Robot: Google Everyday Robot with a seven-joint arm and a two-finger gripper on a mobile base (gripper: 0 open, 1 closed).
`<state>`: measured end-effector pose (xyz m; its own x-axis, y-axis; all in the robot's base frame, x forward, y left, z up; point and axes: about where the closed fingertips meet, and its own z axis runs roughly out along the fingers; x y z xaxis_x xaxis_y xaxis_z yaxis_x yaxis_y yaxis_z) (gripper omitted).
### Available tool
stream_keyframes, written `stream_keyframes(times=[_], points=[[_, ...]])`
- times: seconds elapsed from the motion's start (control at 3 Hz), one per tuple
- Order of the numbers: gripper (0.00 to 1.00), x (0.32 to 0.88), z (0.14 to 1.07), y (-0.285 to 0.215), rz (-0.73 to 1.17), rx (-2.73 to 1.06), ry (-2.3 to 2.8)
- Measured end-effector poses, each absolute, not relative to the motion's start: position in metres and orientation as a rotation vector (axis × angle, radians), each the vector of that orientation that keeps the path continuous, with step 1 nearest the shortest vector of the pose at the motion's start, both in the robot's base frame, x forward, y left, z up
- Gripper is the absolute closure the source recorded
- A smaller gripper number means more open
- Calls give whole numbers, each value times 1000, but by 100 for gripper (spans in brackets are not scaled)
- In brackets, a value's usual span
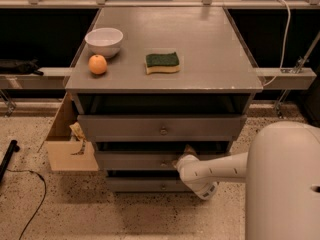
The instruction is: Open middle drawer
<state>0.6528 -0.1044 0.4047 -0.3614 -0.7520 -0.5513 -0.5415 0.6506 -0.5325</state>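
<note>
The grey cabinet has three stacked drawers. The middle drawer is the front of in-between width, with a small round knob at its centre and a dark gap above it. My gripper is at the end of the white arm that reaches in from the right. It sits against the middle drawer's front, just right of the knob and at the front's upper edge. The wrist covers the right part of this drawer front.
On the cabinet top are a white bowl, an orange and a green-yellow sponge. The wide top drawer and narrow bottom drawer have knobs. A cardboard box stands at the left. A black cable lies on the floor.
</note>
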Motion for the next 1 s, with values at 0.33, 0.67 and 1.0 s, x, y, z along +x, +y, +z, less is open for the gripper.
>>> stream_keyframes(times=[0.33,0.67,1.0], points=[[62,653,405,-104,-331,-1003,2059],[85,653,405,-104,-331,-1003,2059],[100,650,405,-107,-340,-1009,2063]])
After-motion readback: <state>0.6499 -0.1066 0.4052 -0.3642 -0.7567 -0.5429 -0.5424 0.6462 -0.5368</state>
